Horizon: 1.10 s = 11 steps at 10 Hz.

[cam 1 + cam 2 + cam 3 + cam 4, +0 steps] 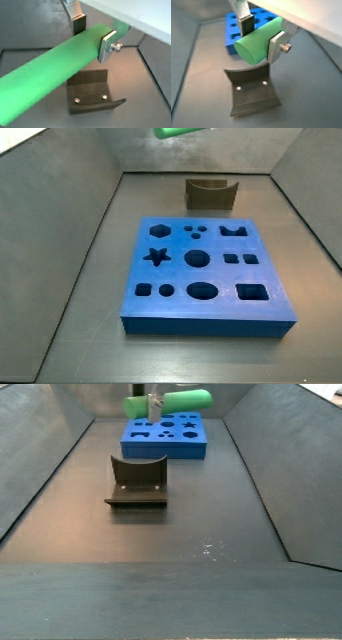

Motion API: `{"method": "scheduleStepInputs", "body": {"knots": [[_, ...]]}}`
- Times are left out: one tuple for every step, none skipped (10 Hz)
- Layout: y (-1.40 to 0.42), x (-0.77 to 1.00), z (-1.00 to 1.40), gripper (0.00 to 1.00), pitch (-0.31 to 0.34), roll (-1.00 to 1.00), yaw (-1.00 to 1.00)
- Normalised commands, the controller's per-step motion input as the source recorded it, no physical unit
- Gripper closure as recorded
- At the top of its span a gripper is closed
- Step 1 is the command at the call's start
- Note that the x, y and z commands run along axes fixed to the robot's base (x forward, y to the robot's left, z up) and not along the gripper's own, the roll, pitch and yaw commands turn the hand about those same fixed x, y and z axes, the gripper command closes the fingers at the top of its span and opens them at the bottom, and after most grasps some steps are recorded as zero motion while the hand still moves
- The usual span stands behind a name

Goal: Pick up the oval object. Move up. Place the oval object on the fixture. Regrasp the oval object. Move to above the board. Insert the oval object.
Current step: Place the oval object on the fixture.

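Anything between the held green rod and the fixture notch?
Nothing visible. The gripper holds the oval object in the air above the fixture; its curved notch is bare, with only open space under the rod. The board lies apart, behind the fixture.

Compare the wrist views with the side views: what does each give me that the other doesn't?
Only the wrist views show up close the gripper shut on the oval object, silver fingers clamping its sides above the fixture. Only the side views show the board whole with all its cut-outs, clear of the fixture. Both show the oval object held in the air, not yet on the fixture.
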Motion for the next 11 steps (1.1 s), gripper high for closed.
{"method": "scheduleStepInputs", "body": {"knots": [[-0.07,0.74,0.01,1.00,0.183,0.03,1.00],[-0.05,0.66,0.01,1.00,0.202,0.03,1.00],[-0.03,0.56,0.01,1.00,0.229,0.04,1.00],[-0.02,0.48,0.01,1.00,0.251,0.04,1.00],[-0.02,0.43,0.01,1.00,0.268,0.05,1.00],[0.25,-0.05,-0.11,1.00,0.240,-0.70,1.00],[0.23,-0.13,-0.11,1.00,0.269,-0.80,1.00],[0.16,-0.15,-0.05,1.00,0.293,-0.89,1.00],[0.12,-0.12,-0.02,1.00,0.321,-0.92,1.00],[0.05,-0.05,0.00,1.00,0.411,-0.97,1.00],[0.04,-0.01,0.00,1.00,0.517,-1.00,0.97]]}}
